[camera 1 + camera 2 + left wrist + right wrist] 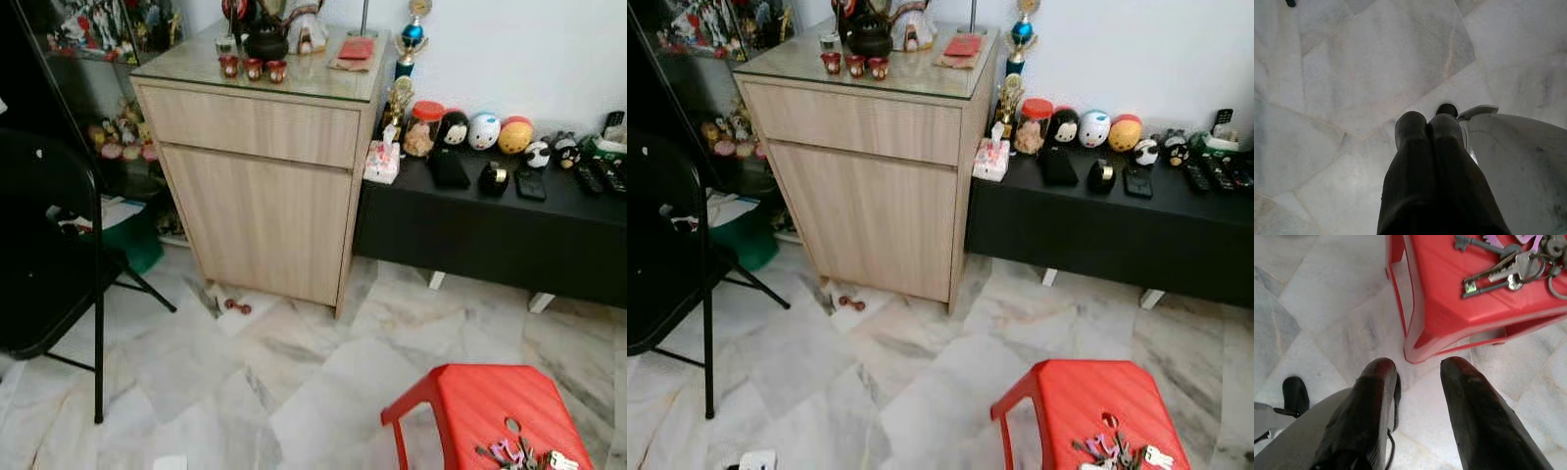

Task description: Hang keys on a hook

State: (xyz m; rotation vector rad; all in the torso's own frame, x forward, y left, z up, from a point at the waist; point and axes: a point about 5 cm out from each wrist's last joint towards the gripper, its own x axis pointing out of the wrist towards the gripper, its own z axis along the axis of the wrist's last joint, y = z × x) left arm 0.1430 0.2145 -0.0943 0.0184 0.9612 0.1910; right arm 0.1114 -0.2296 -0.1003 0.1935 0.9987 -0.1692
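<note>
Our keys [1518, 267] lie on the red stool [495, 406] just ahead. Our right gripper [1418, 364] hangs open and empty beside it; our left gripper [1427, 128] hangs closed, empty, over the floor. Beyond stands a wooden cabinet [260, 171].

The stool [500, 406] is seen from above by both eye views; the floor [1327, 98] is faced closely by both wrist views.
</note>
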